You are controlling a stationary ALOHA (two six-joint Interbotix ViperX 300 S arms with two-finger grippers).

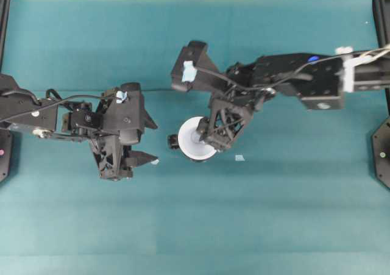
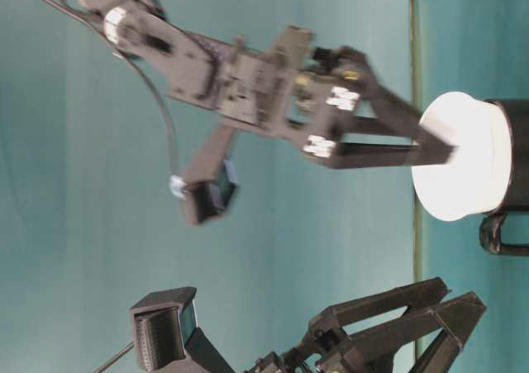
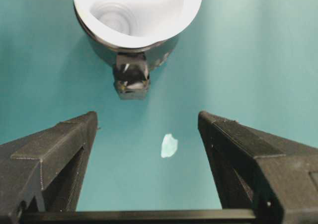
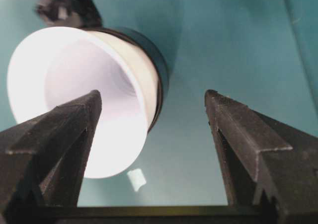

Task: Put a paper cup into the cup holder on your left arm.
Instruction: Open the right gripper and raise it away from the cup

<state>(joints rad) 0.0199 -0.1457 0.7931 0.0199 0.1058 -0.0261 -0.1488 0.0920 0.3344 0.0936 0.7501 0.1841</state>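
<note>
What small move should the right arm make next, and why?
Probably lift the right gripper straight up and away. Its jaws stand open, and the paper cup already sits nested in the black cup holder, rim above the holder's wall. One finger looks to overlap the rim, so a sideways pull could tip it.

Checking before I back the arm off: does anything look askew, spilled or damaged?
Nothing spilled or damaged. The white tapered paper cup sits nested in the glossy black round cup holder, rim intact. Only oddity: a small pale scrap lies on the teal table nearby. The right end effector stands open.
</note>
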